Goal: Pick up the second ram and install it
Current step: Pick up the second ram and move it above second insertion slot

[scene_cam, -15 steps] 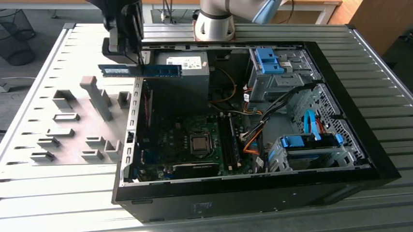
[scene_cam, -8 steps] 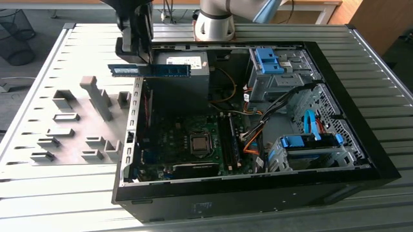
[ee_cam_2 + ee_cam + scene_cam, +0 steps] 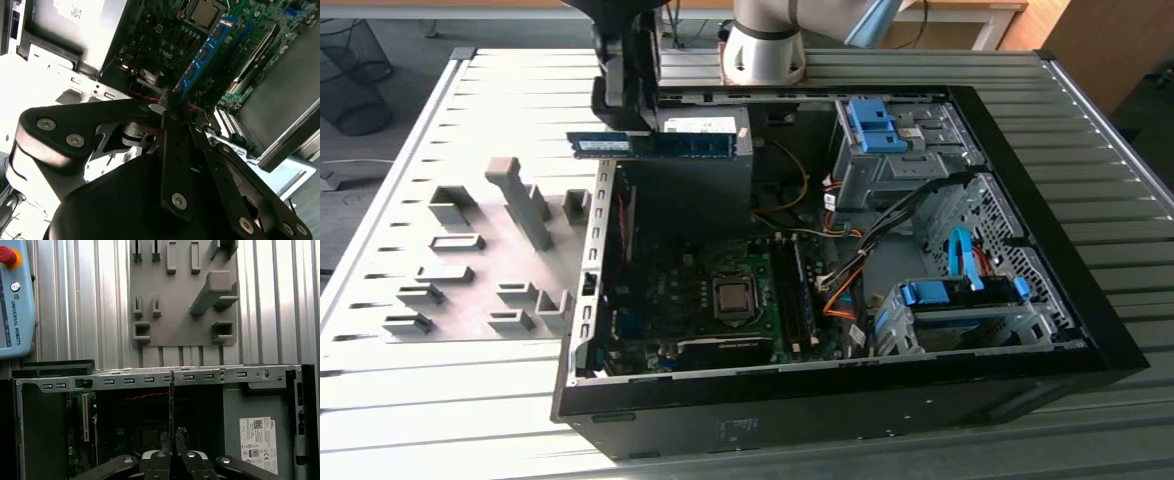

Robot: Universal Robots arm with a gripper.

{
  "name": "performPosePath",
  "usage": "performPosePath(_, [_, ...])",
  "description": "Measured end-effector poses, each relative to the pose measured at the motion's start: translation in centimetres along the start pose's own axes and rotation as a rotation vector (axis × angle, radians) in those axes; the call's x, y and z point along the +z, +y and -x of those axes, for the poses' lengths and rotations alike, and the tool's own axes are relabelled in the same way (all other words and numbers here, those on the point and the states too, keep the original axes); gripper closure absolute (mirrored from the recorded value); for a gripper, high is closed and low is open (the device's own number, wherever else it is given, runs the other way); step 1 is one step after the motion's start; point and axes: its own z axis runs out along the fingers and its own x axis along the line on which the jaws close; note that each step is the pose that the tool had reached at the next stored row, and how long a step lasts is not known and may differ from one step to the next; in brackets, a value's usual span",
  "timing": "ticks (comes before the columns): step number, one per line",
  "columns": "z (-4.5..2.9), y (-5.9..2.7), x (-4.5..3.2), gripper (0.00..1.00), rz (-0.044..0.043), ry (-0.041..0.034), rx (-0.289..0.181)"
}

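**Second ram (image 3: 670,145) pinched in the gripper (image 3: 166,102) above the case corner**

The gripper's jaws are drawn in narrow on the second ram, clamping its flat faces. In the second wrist view the blue stick with its black chips runs out from the fingertips over the board. It is held level and standing on its long edge, which I judge keeps the contact edge turned down toward the board.

In the exterior view it hangs over the computer case (image 3: 854,395), at eleven o'clock from the processor socket (image 3: 735,296). It is raised off the board and sits in no slot. One end pokes past the case's side wall toward nine o'clock. The longer part lies just in front of the power supply (image 3: 704,122), which sits at twelve o'clock from the socket. There the stick runs nine to three, while the memory slots (image 3: 797,290), at three o'clock beside the socket, run twelve to six. So it lies across their line and well apart from them.

Farther out, the grey holder plate (image 3: 400,250) lies on the slatted table (image 3: 454,400) at nine o'clock from the case. A teach pendant (image 3: 15,300) rests on the table near the plate.

By my reading, the side wall and the power supply crowd the stick most. Orange and yellow cables (image 3: 843,272) loop just beside the slots at two o'clock. The blue drive-bay clips (image 3: 874,125) stand at one and three o'clock from the socket.
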Motion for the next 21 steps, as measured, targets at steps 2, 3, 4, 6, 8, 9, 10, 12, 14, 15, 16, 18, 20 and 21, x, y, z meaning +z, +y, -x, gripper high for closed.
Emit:
performPosePath(2, [0.03, -0.49, -0.01, 0.86, 0.0, 0.0, 0.0])
performPosePath(3, [0.05, -0.76, -0.01, 0.86, -0.0001, -0.0001, 0.0])
performPosePath(4, [0.07, -1.01, -0.01, 0.86, -0.0001, -0.0001, 0.0])
performPosePath(6, [0.1, -1.48, -0.02, 0.86, -0.0001, -0.0001, 0.0])
performPosePath(8, [0.13, -1.96, -0.03, 0.86, 0.0, 0.0, 0.0])
performPosePath(9, [0.14, -2.21, -0.03, 0.86, 0.0, 0.0001, 0.0])
performPosePath(10, [0.16, -2.47, -0.04, 0.86, 0.0, 0.0, 0.0])
performPosePath(12, [0.19, -2.98, -0.04, 0.86, 0.0, 0.0, 0.0])
performPosePath(14, [0.23, -3.5, -0.05, 0.86, 0.0, 0.0001, 0.0])
performPosePath(15, [0.25, -3.75, -0.05, 0.86, 0.0, 0.0, 0.0])
performPosePath(16, [0.26, -4.04, -0.06, 0.86, 0.0, 0.0, 0.0])
performPosePath(18, [0.3, -4.58, -0.07, 0.86, 0.0, 0.0, 0.0])
performPosePath(20, [0.34, -5.14, -0.07, 0.86, 0.0, 0.0, 0.0])
performPosePath(21, [0.36, -5.44, -0.08, 0.86, 0.0, 0.0, 0.0])
